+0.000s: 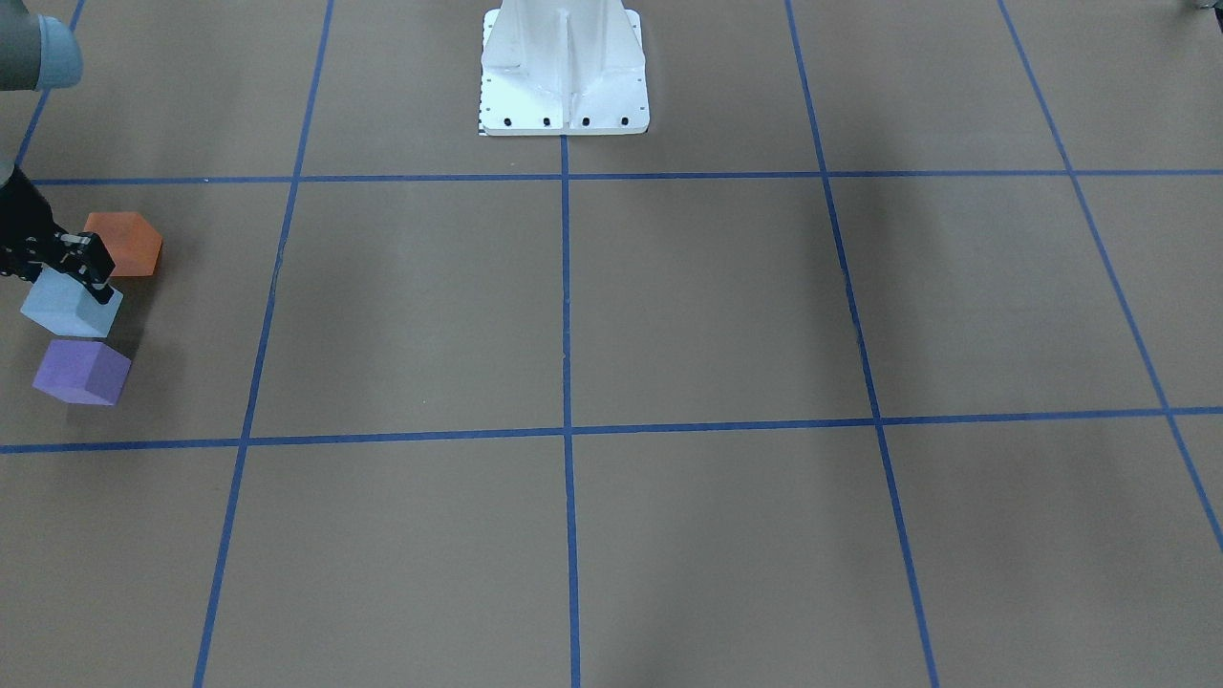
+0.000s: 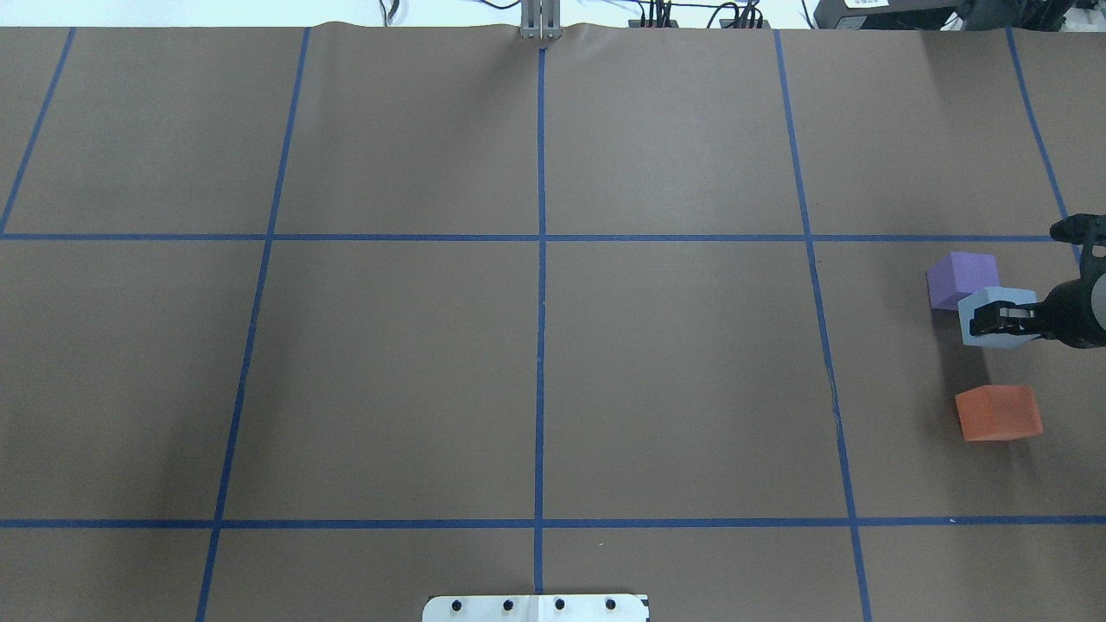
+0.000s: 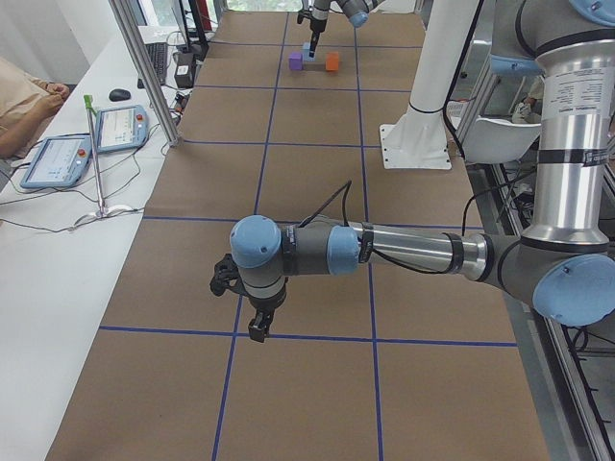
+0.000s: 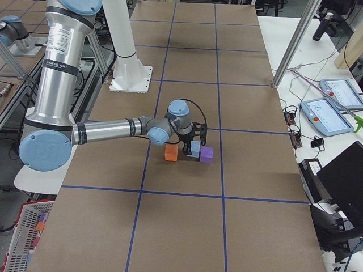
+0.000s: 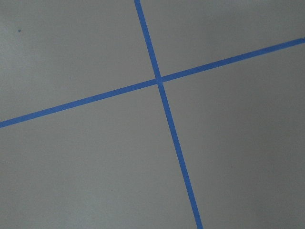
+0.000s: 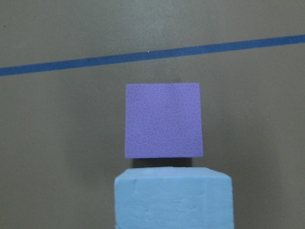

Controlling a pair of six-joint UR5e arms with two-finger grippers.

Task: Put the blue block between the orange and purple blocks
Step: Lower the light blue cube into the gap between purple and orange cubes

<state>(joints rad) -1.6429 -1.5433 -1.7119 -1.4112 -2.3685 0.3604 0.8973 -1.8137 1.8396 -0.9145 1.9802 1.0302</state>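
The blue block (image 2: 995, 298) sits between the purple block (image 2: 961, 278) and the orange block (image 2: 998, 413), close to the purple one and further from the orange. My right gripper (image 2: 1001, 319) comes in from the right edge and is shut on the blue block. The right wrist view shows the blue block (image 6: 173, 198) at the bottom with the purple block (image 6: 163, 120) just beyond it. In the front-facing view the blue block (image 1: 65, 308) lies between the orange (image 1: 126, 243) and purple (image 1: 83, 372) blocks. My left gripper (image 3: 258, 331) hangs over the table's other end; I cannot tell whether it is open or shut.
Brown paper with a blue tape grid (image 2: 541, 238) covers the table. The white robot base (image 1: 564, 72) stands at the middle of the robot's side. The blocks lie near the table's right edge. Tablets (image 4: 326, 113) and cables lie on a side bench.
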